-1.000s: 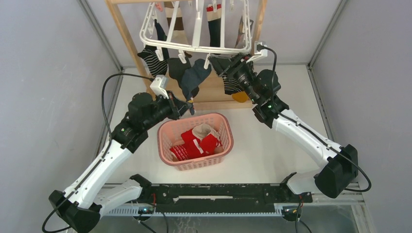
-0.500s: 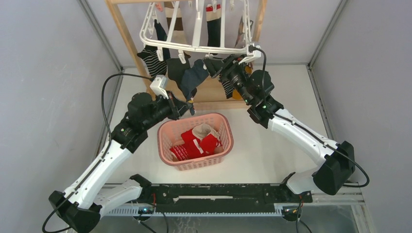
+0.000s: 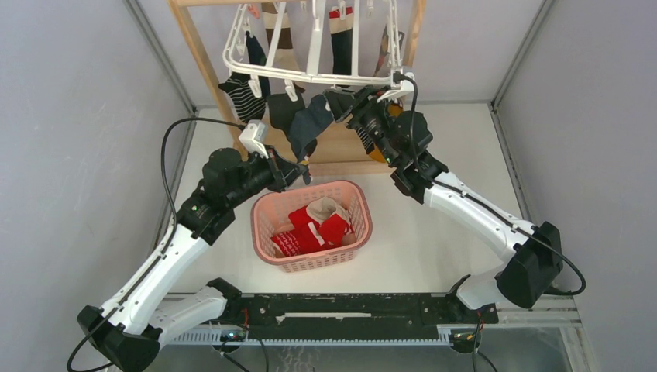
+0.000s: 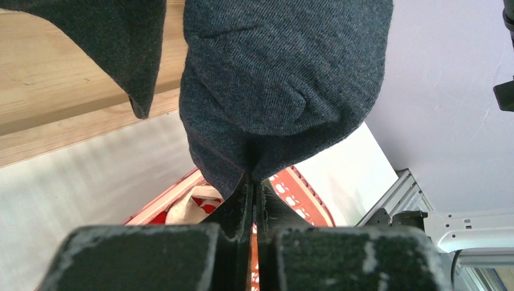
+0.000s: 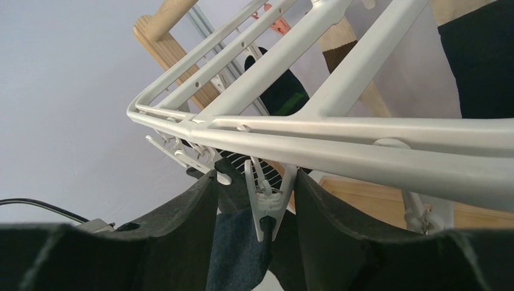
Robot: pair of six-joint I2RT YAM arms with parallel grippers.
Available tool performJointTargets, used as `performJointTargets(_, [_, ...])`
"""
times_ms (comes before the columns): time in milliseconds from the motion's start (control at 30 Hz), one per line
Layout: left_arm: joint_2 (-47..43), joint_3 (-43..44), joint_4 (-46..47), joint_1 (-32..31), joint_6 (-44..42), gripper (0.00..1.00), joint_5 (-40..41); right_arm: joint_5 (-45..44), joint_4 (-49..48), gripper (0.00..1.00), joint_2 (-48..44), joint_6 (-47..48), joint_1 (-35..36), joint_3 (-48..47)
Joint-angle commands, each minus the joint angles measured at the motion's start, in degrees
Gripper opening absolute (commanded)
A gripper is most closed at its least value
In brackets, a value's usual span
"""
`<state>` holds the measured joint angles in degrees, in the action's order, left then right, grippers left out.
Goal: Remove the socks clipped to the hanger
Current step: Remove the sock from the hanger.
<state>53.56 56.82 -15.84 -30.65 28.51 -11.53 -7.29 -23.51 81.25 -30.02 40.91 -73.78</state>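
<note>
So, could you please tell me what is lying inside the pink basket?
Inside the pink basket lie red patterned socks, with a cream sock on top. Whatever lies beneath that pile cannot be seen.

Smooth white plastic hanger [image 5: 363, 127], matt knitted sock [image 4: 285, 91], bare wood stand [image 4: 60, 79].

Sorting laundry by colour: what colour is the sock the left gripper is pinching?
Dark grey; the sock shows best in the left wrist view.
</note>
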Motion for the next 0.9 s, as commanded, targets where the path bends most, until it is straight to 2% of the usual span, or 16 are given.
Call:
performJointTargets(0, [-1.34,3.83,1.09,0.35,0.10,0.00,-1.44,-0.97,-2.84,0.56,0.59,1.22,0.40,-2.44])
performJointTargets(567, [-1.29,3.72,0.63,0.42,-0.04,0.00,-1.83,-1.98,-5.16,0.54,1.44,0.55,-0.28,-2.43])
performJointTargets(867, [-1.27,3.67,0.58,0.47,-0.11,0.00,-2.04,-2.23,-6.08,0.49,1.71,0.14,-0.69,-2.48])
